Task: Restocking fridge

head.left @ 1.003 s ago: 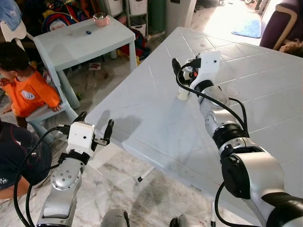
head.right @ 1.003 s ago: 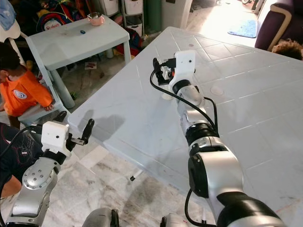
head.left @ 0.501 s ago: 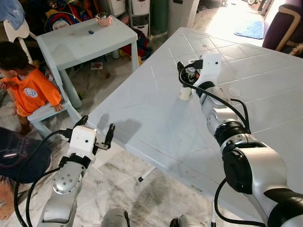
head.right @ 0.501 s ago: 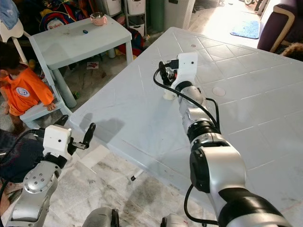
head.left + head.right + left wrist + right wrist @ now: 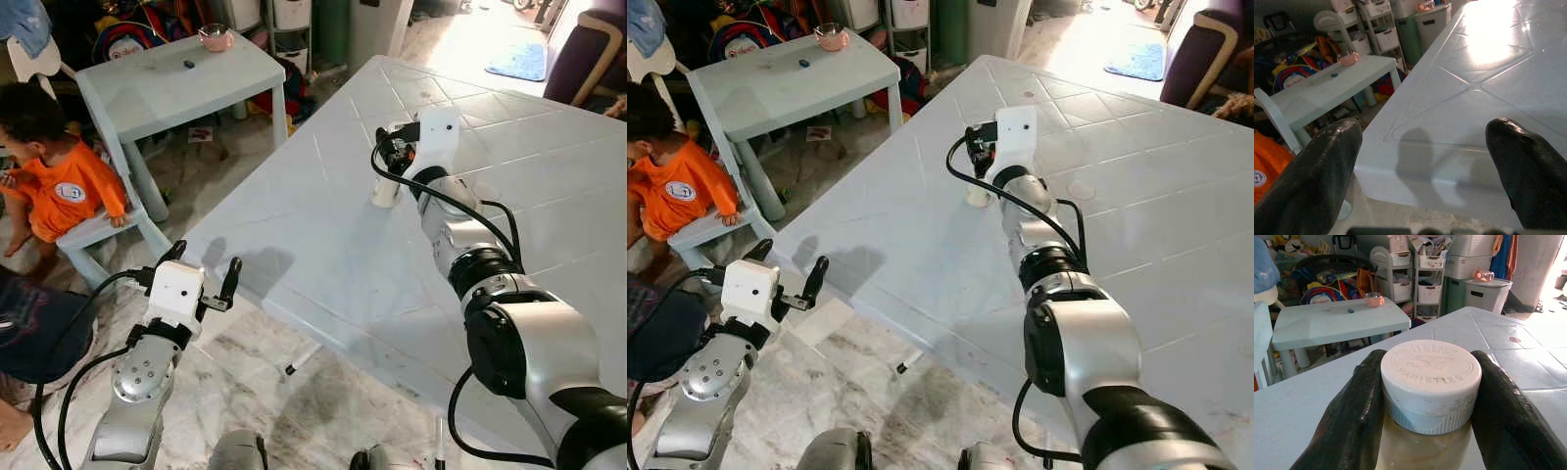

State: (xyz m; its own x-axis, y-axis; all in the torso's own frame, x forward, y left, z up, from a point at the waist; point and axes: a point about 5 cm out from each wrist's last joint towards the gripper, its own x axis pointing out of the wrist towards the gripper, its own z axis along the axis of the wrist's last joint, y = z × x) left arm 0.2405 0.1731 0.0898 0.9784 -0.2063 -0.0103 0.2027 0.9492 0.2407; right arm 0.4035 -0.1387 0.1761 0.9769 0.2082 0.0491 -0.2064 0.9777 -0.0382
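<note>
Picking-up step — right gripper (image 5: pixel 1425 396) clamped around the white-capped pale sauce bottle (image 5: pixel 385 186) standing on the pale-blue plastic table (image 5: pixel 323 245), left gripper (image 5: pixel 201 279) spread and idle — next, likely a straight lift.

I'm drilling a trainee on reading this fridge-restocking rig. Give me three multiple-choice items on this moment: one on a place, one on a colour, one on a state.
1. Where does the bottle stand?
A. on the big table
B. on the small table
C. on the floor

2. What colour is its cap?
A. red
B. white
C. green

3. How is the left pincer?
A. shut on the bottle
B. open, holding nothing
C. shut on a cup

Key: 1 A, it stands on the big table between the right pincer's fingers; 2 B, the right wrist view shows a white cap; 3 B, its fingers are spread off the table's edge.
</note>
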